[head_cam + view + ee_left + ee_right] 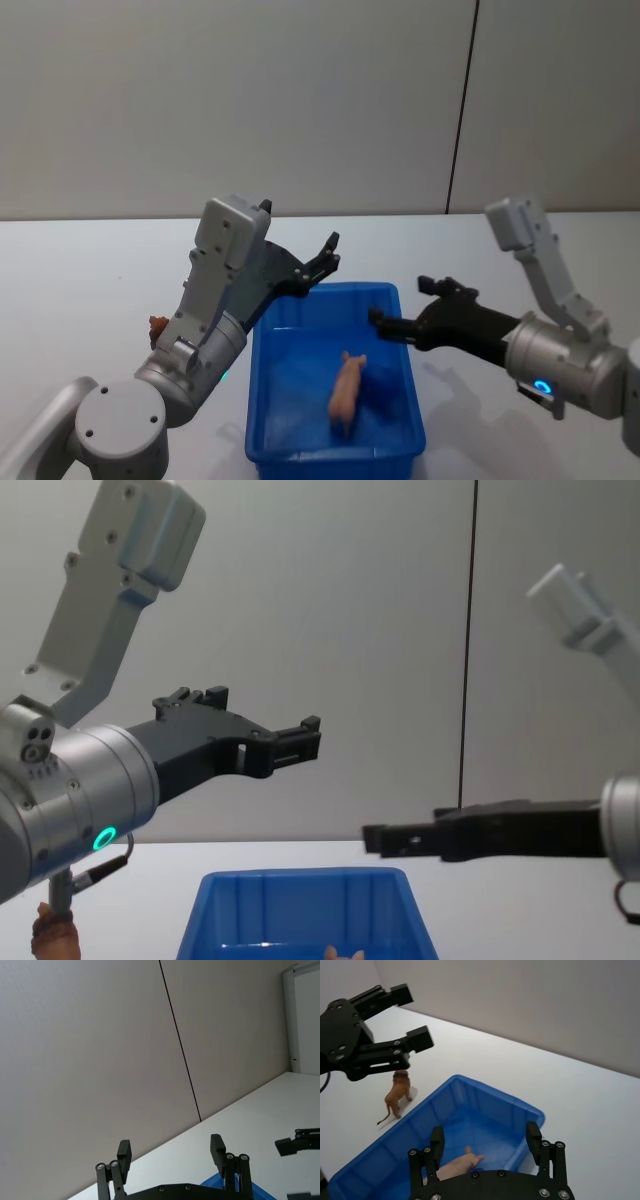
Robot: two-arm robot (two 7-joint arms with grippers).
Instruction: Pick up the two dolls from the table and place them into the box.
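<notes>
Pink doll [347, 392] in box [295, 390], brown doll [397, 1097] — maned, perhaps — left tool [320, 265], right tool [400, 302] spread

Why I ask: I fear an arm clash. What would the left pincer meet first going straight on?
Probably nothing near: the left pincer, open, points over the far rim of the box toward the grey wall, and the right pincer sits beside that line. Depth is unclear.

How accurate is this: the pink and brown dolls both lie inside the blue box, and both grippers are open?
Only the pink doll lies inside the blue box; the brown doll stands on the table beside it, per the right wrist view. The left gripper and right gripper are open.
</notes>
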